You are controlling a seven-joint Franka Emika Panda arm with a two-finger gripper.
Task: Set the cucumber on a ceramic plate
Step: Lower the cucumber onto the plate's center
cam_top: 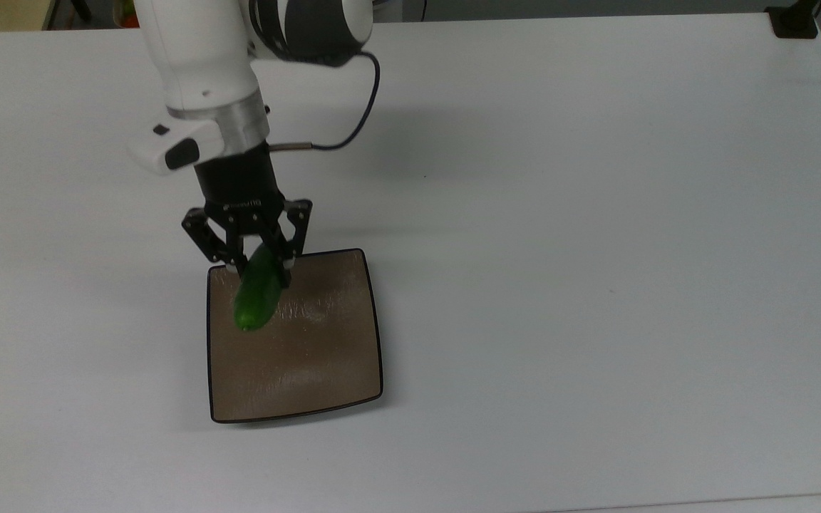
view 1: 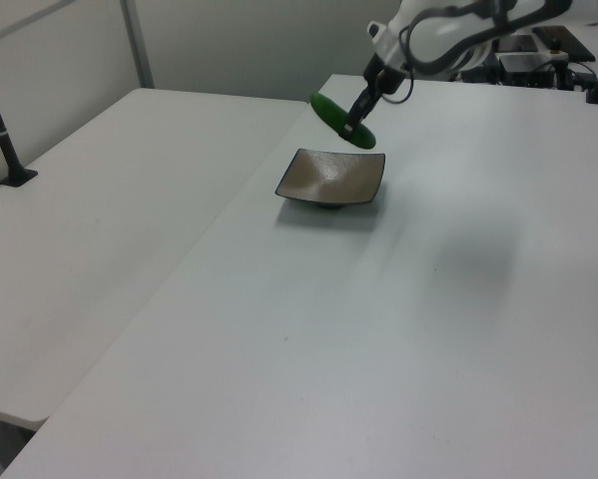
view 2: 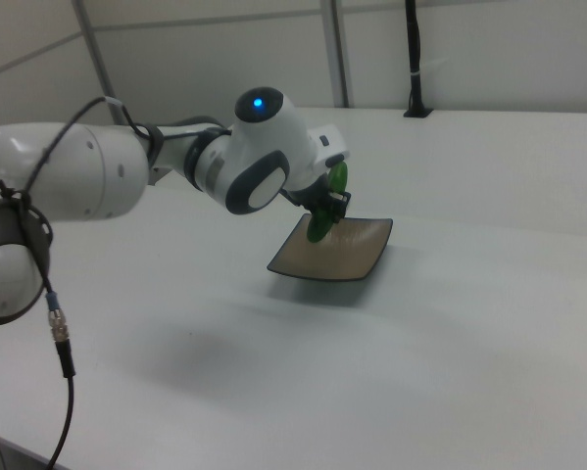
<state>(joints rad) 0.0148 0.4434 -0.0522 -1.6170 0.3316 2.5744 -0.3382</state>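
You see one ceramic plate (cam_top: 311,356) on the white surface (cam_top: 596,285): square, glossy tan-brown, rounded corners, thin black rim, faintly streaked. Above its far-left corner in the top view hangs one cucumber (cam_top: 256,298), smooth, dark green, round-ended, pinched by the black gripper (cam_top: 262,269).

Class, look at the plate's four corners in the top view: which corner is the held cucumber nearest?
The corner at the top view's upper left of the ceramic plate. The cucumber, shut in the gripper, hangs over that corner; the other three are uncovered.
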